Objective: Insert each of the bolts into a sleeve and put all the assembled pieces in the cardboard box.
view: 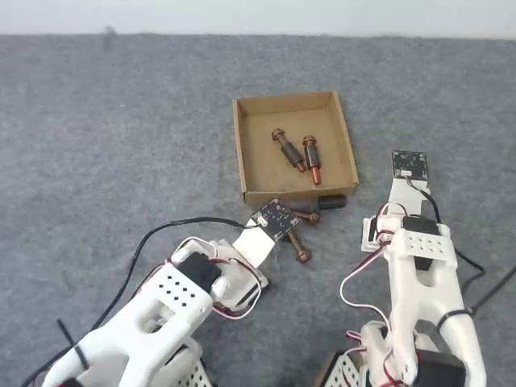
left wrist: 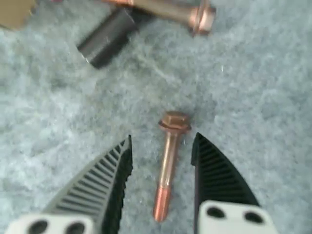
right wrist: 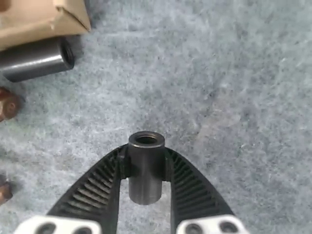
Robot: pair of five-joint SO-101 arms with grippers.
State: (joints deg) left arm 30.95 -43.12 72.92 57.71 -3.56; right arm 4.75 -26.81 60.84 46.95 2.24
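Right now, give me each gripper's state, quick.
Left gripper: open, astride a loose bolt.
Right gripper: shut on a sleeve.

bolt (left wrist: 168, 165): copper-toned metal, smooth, faint sheen
sleeve (right wrist: 145, 170): dark metal, smooth, dull gloss
cardboard box (view: 239, 145): brown cardboard, matt
table cover (view: 121, 121): grey cloth, fuzzy, rough
left gripper fingers (left wrist: 112, 175): black plastic, ribbed, matt
arm shell (view: 161, 314): white plastic, smooth
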